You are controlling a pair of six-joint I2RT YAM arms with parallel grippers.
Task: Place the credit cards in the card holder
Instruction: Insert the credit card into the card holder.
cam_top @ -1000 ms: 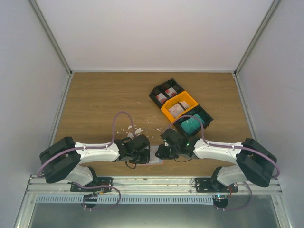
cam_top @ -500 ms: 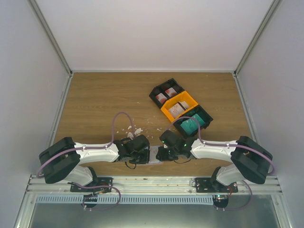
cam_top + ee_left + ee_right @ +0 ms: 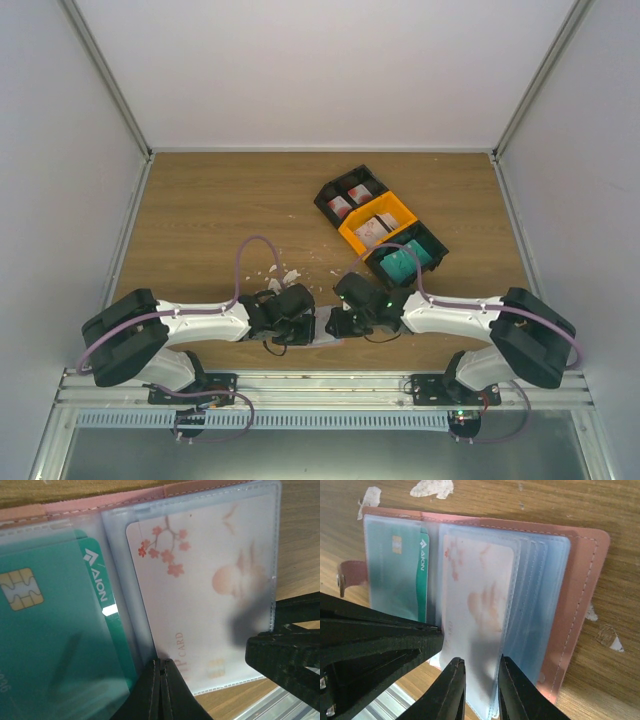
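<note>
The salmon-pink card holder (image 3: pixel 585 595) lies open on the wood near the table's front edge, between both grippers (image 3: pixel 325 330). A teal-green credit card (image 3: pixel 50 645) sits in a clear sleeve on its left page. A white credit card (image 3: pixel 200 590) with red blossoms sits in the sleeve beside it. My left gripper (image 3: pixel 161 662) is shut, its tips pressed at the fold between those two sleeves. My right gripper (image 3: pixel 481 667) stands narrowly open, its fingers over the near edge of the white card's sleeve (image 3: pixel 475 590).
Three bins stand in a row at the back right: a black one (image 3: pixel 350 192) with white and red cards, an orange one (image 3: pixel 376 222), and a black one (image 3: pixel 405 258) with teal cards. White crumbs (image 3: pixel 280 275) lie just beyond the holder.
My right arm has shifted a little to the left, toward the holder. The left arm and the holder have stayed put.
</note>
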